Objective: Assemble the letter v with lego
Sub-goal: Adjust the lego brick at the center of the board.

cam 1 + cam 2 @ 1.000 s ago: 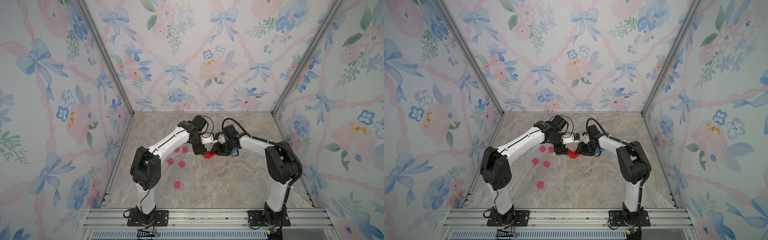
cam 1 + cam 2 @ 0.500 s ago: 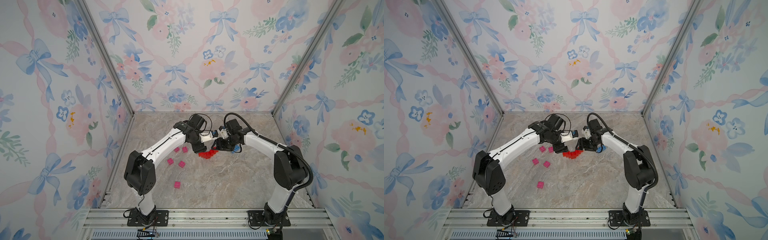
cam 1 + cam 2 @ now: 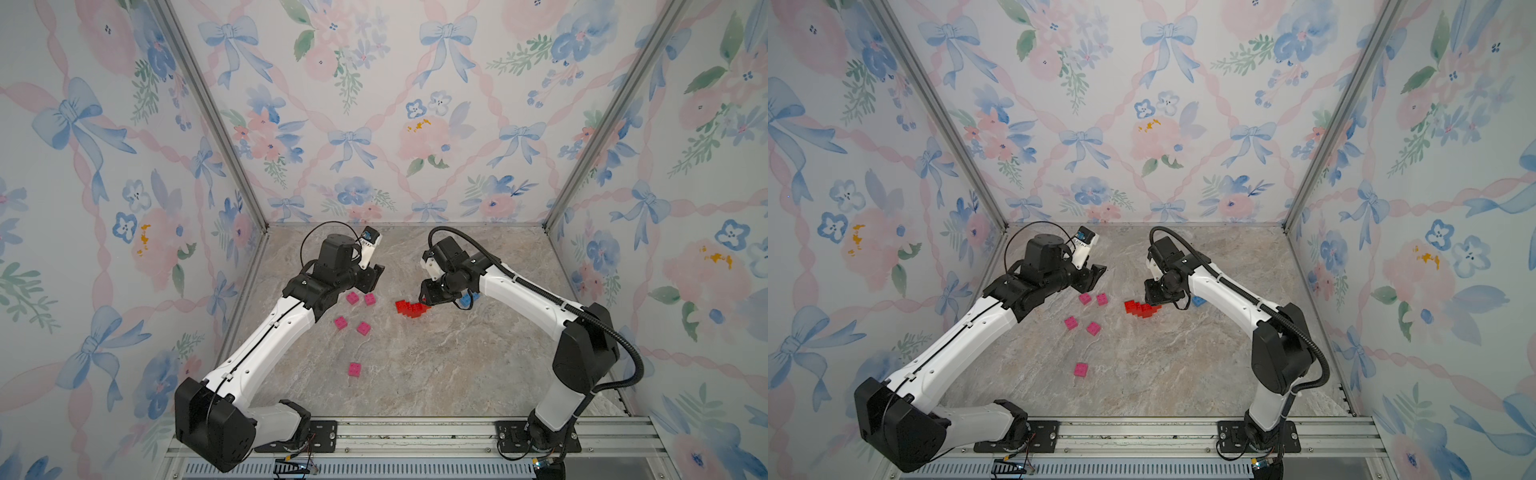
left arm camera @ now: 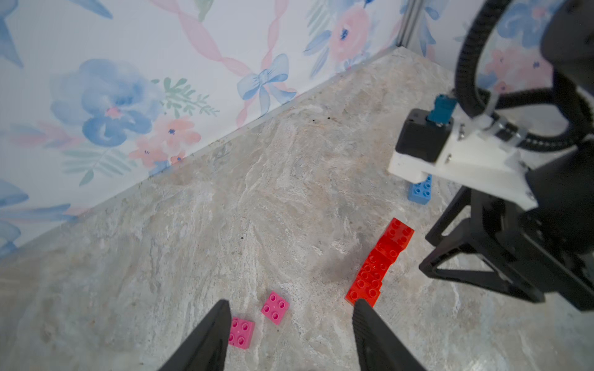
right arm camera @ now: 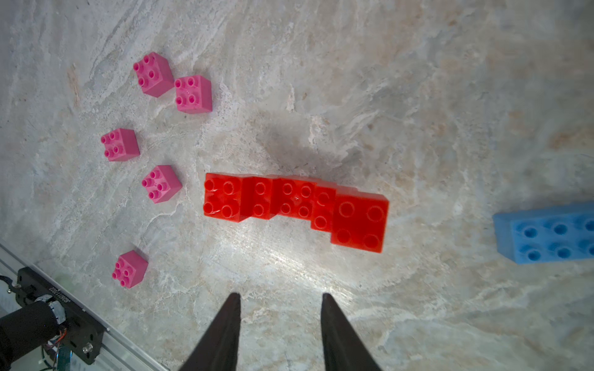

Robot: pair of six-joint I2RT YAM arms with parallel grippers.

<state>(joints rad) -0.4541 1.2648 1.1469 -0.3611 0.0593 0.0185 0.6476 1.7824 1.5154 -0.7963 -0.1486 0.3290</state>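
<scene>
- Lego red bricks [image 5: 295, 205] sit joined in one stepped row on the counter [image 5: 418, 96]. They lie just beyond the tips of the right hand [image 5: 280, 295] and do not touch them.
- The right hand has its fingers [image 5: 225, 331] parted with a clear gap, and nothing is between them.
- The blue brick [image 5: 546, 234] lies flat, studs up, off to one side of the right hand and apart from the red row. In both top views the right hand partly covers it.
- Five pink bricks [image 5: 161, 183] lie loose and studs up on the far side of the red row from the blue brick, between the red row and the left arm.
- The left hand [image 4: 291, 303] is spread wide and holds nothing.
- Two of the pink bricks lie by the left hand's fingertips, and the near end of the red row [image 4: 379, 266] is just beyond one finger.
- In a top view the left hand [image 3: 374, 276] and right hand [image 3: 430, 293] face each other, well apart.
</scene>
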